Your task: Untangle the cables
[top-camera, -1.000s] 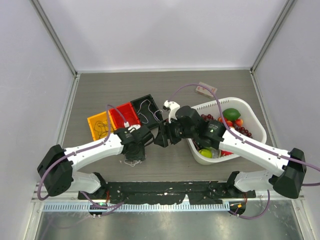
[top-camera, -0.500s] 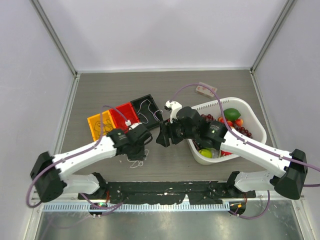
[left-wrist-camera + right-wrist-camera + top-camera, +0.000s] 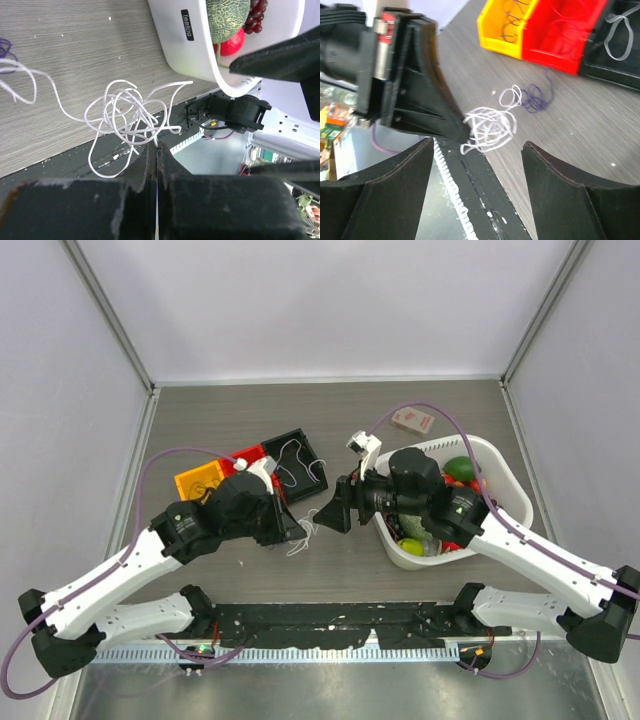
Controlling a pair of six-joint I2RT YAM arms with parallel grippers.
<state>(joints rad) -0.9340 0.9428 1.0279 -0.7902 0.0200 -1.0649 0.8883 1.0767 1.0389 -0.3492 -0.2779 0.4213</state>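
Left gripper [image 3: 157,150]: the two fingers are pressed flat together with no gap. A white strand runs into the seam between their tips, so it has hold of the white cable tangle.
White cable tangle [image 3: 127,116]: a loose knot of thin white loops at the very tip of the left gripper, fanning out ahead of it. It sits over the table, between the bins and the basket. Whether it rests on the surface or hangs just above it cannot be told.
Tangle relative to right gripper [image 3: 335,516]: the knot lies straight ahead of this gripper and between the lines of its two fingers, apart from both.
Right gripper state: spread wide and holding nothing.
Gripper facing: the two grippers point at each other from left and right, close together, with the tangle in the gap.
Purple cord [image 3: 539,95]: a thin dark squiggle on the table just beyond the white knot, on the bin side. One white loop reaches up beside it; contact between them cannot be confirmed.
Bins: yellow bin [image 3: 495,35], red bin [image 3: 555,50] and black bin [image 3: 290,443] stand in a row beyond the tangle, each with a thin cord inside.
Basket [image 3: 172,37]: a white basket to the right of the tangle, holding fruit.
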